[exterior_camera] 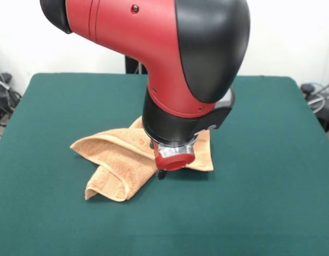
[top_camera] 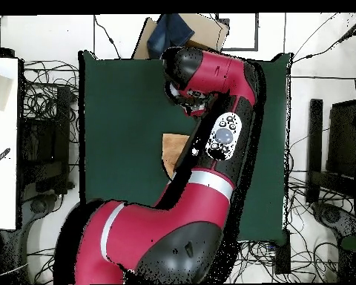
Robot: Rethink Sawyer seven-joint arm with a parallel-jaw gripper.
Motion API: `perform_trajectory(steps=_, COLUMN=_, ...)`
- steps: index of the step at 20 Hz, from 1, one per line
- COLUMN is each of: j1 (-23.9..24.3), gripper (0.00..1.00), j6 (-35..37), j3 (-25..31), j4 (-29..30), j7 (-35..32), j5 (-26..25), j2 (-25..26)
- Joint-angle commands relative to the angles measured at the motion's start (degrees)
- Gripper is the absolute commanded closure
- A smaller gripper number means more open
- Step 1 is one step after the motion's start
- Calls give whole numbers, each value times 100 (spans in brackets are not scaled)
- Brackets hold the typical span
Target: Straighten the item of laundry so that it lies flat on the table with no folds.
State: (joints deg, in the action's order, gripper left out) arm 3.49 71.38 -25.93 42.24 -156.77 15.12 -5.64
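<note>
Nearest the camera: folded flap of towel (exterior_camera: pixel 108 184), pointing to 7 o'clock. Rest bunched near centre of table (exterior_camera: pixel 260 202), partly under gripper (exterior_camera: pixel 162 173), which sits low at the heap's 5 o'clock side. Jaws hidden; open or shut, cannot tell. Soft, light, limp terry, likely to drag on felt. Best hold: a hemmed corner of the flap, then pull outward.

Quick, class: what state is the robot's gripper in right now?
Gripper: low over the folded towel; open, shut or holding cannot be told, the arm hides it.
</note>
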Motion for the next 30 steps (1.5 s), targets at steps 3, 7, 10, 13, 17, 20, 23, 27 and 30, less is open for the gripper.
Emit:
perform_trajectory(steps=3, j1=-190, gripper=0, j6=64, j3=99, j4=470, j7=-2085, j5=225, j2=321)
perform_trajectory(steps=7, j1=-225, gripper=0, j6=101, j3=144, j4=515, j7=-2167, j5=248, j2=276)
perform_trajectory(steps=10, j1=-247, gripper=0, j6=104, j3=161, j4=533, j7=-2239, j5=256, j2=268)
perform_trajectory(steps=13, j1=-263, gripper=0, j6=78, j3=175, j4=548, j7=-2286, j5=259, j2=269)
perform_trajectory(steps=17, j1=-268, gripper=0, j6=72, j3=184, j4=571, j7=-2298, j5=251, j2=251)
perform_trajectory(steps=20, j1=-262, gripper=0, j6=92, j3=198, j4=563, j7=-2287, j5=249, j2=255)
perform_trajectory(steps=23, j1=-289, gripper=0, j6=112, j3=211, j4=614, j7=-2317, j5=266, j2=237)
perform_trajectory(steps=27, j1=-316, gripper=0, j6=88, j3=223, j4=661, j7=-2344, j5=283, j2=212)
perform_trajectory(steps=30, j1=-348, gripper=0, j6=85, j3=234, j4=716, j7=-2357, j5=306, j2=179)
